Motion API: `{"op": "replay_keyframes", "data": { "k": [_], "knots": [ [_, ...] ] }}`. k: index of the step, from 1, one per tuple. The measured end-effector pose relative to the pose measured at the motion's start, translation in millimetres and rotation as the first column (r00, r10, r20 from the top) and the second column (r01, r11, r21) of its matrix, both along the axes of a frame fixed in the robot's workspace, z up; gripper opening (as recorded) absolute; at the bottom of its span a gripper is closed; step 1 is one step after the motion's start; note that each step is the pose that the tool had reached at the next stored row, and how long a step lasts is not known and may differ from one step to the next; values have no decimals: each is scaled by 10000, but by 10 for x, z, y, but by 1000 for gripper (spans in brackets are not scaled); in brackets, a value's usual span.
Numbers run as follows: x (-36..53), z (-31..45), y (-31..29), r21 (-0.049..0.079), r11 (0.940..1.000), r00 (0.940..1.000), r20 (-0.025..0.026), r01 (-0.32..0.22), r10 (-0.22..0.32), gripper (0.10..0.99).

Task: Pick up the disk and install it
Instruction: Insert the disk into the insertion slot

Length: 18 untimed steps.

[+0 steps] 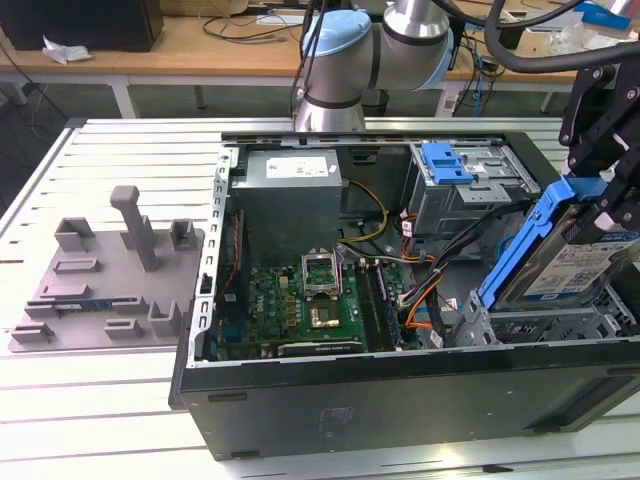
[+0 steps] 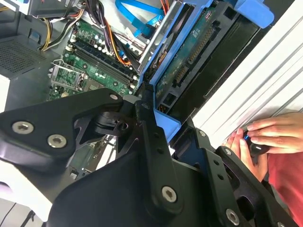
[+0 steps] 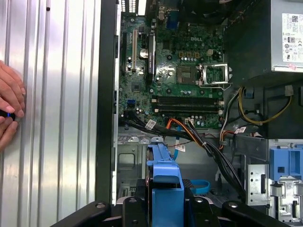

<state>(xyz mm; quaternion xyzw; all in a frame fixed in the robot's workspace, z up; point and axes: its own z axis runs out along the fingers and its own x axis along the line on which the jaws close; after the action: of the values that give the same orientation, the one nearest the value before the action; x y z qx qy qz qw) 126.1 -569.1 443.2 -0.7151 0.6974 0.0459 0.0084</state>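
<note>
The disk [image 1: 572,268], a silver drive with a white-and-blue label in a blue plastic carrier frame, hangs steeply tilted at the exterior view's right. It is over the grey lower drive cage [image 1: 540,327] in the front right corner of the open computer case [image 1: 400,405], and its low end dips into that cage. My gripper [image 1: 606,200] is opening around its upper end. In the second wrist view the black fingers [image 2: 152,142] are around the blue carrier [image 2: 163,116], and the disk's green circuit side [image 2: 189,52] shows. In the first wrist view the carrier's edge [image 3: 165,175] stands between the fingers.
Inside the case lie the motherboard [image 1: 310,300], the power supply [image 1: 290,190], cable bundles, and an upper drive cage with a separate blue bracket [image 1: 445,162]. A grey fixture tray [image 1: 110,280] sits on the slatted table. A person's hand [image 2: 270,135] rests on the table beside the case.
</note>
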Motion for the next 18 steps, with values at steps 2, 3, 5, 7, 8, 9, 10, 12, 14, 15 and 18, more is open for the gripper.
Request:
{"op": "replay_keyframes", "data": {
  "k": [2, 3, 5, 7, 8, 9, 10, 12, 14, 15, 18],
  "knots": [
    [0, -12, 0, 0, 10000, 10000, 0, 0, 0, 369],
    [0, -19, 0, 0, 10000, 10000, 0, 0, 0, 369],
    [0, -35, 0, 0, 10000, 10000, 0, 0, 0, 369],
    [0, -53, 0, 0, 10000, 10000, 0, 0, 0, 369],
    [0, -60, 0, 0, 10000, 10000, 0, 0, 0, 369],
    [0, -68, 0, 0, 10000, 10000, 0, 0, 0, 369],
    [0, -77, 0, 1, 10000, 10000, 0, 1, -1, 369],
    [0, -95, 0, -1, 10000, 10000, 0, 1, -1, 369],
    [0, -118, 0, 1, 10000, 10000, 0, -1, 1, 369],
    [0, -126, 0, 0, 10000, 10000, 0, 0, 0, 369],
    [0, -158, 0, 0, 10000, 10000, 0, 0, 0, 369]
  ]
}}
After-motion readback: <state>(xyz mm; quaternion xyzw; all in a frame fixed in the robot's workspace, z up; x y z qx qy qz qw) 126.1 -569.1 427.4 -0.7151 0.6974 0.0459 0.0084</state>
